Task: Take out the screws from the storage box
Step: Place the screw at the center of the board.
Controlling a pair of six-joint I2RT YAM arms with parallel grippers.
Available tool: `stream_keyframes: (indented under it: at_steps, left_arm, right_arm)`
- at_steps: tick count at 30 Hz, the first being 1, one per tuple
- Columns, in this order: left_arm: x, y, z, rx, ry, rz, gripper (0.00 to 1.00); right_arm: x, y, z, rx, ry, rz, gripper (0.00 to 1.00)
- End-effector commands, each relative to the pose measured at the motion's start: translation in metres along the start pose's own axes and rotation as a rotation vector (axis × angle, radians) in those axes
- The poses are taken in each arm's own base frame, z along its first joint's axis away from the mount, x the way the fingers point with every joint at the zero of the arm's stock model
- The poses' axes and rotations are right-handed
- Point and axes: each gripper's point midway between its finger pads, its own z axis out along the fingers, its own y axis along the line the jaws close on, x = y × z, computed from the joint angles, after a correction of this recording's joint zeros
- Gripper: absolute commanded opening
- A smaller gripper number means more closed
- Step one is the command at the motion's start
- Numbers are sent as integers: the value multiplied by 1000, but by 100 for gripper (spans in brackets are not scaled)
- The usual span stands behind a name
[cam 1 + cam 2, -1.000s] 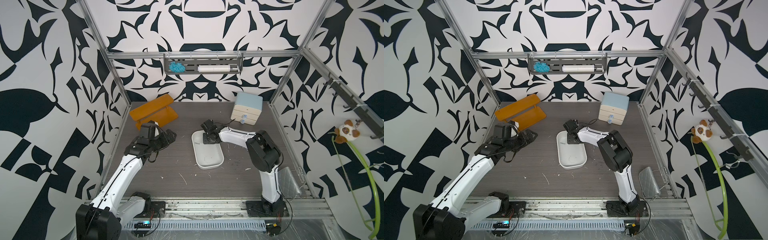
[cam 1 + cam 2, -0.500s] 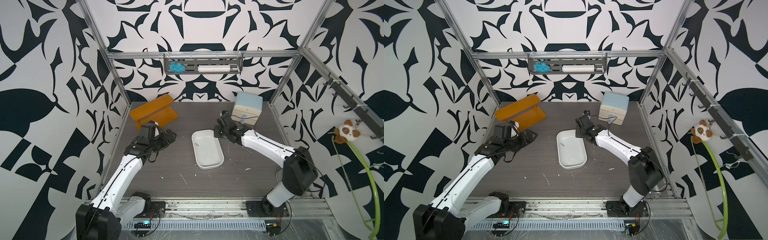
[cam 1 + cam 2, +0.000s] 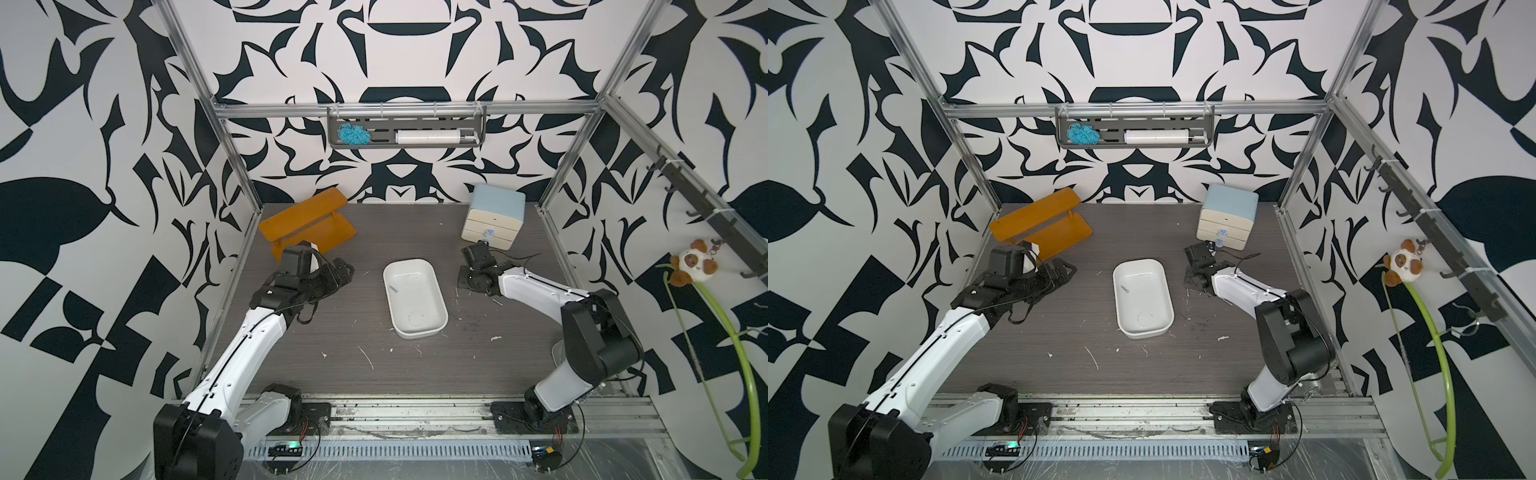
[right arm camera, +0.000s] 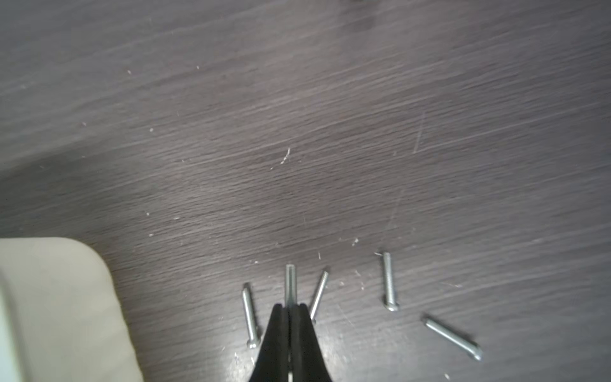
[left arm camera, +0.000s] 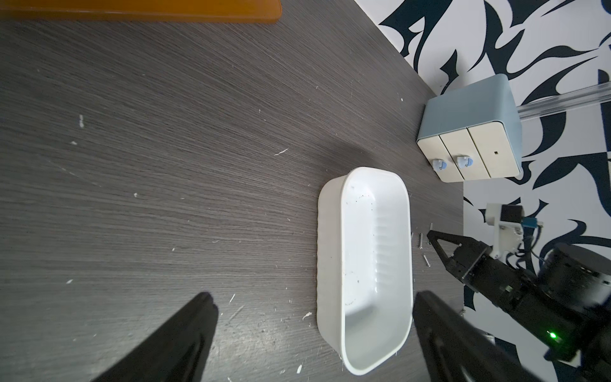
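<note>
Mid-table, white tray (image 3: 419, 332) sits flat; lone screw (image 3: 392, 287) lies inside, toward far left corner. Just right of tray, right pincer (image 4: 291, 307) pressed together on pinched screw (image 4: 290, 281); four loose screws (image 4: 388, 281) lie on wood beside it. Left of tray, well apart, left pincer (image 3: 341, 277) spread wide, holding nothing. Far back: drawer cabinet (image 3: 494, 216) right, orange shelf (image 3: 307, 226) left.

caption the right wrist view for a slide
Right end effector shut on a screw, four more screws lying on the table
</note>
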Motion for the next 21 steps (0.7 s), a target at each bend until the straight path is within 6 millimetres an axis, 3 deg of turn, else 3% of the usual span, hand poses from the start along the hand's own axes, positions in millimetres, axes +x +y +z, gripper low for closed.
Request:
stream_keyframes:
  at_steps: [1,8,12,15,17,19,21]
  left_arm:
    - [3,4,4,-2,12,2,99]
    - [4,5,12,-3,33,-4,99]
    - [6,1,18,14,64,-7,100]
    - [6,3,19,6,68,-7,100]
    - [5,2,18,10,60,-7,100]
    - [4,3,17,6,50,-7,100]
    - [3,4,17,-4,44,-3,100]
  right_arm:
    - [-9,1,8,-12,-17,7,0]
    - [-6,5,22,-13,1,-8,7]
    - [-13,6,17,-22,-18,-2,24]
    - [-28,7,-3,-38,-78,6,44]
    - [-42,14,-22,-80,-140,-1,46]
    - [-54,35,-45,-144,-216,-66,48]
    - [-61,64,-69,-202,-289,-159,40]
